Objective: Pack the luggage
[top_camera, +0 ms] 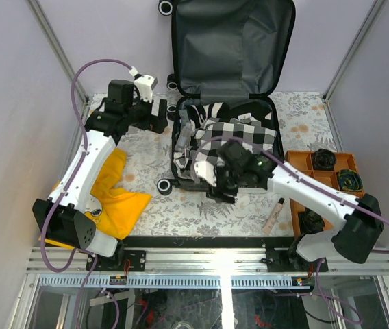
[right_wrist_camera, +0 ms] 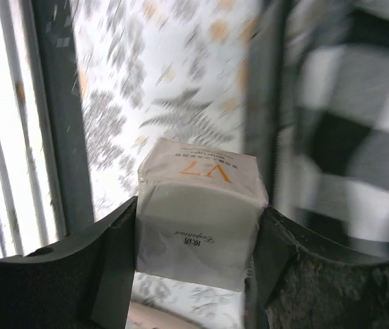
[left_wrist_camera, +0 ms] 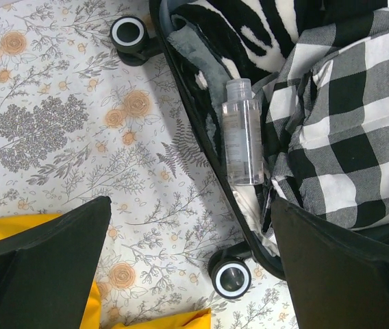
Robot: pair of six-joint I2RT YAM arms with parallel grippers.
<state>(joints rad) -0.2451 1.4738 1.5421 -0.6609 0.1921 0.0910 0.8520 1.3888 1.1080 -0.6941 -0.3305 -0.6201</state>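
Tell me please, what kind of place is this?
Probably a lab robot cell: a left arm and right arm bolted to a metal rail, plain walls around a table, luggage set out.

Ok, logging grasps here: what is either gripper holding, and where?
The right gripper clamps the small white box by its side faces; left gripper holds nothing.

Left arm [top_camera: 88, 154], right arm [top_camera: 311, 192] — white shells, black joints, purple cables [top_camera: 105, 62].
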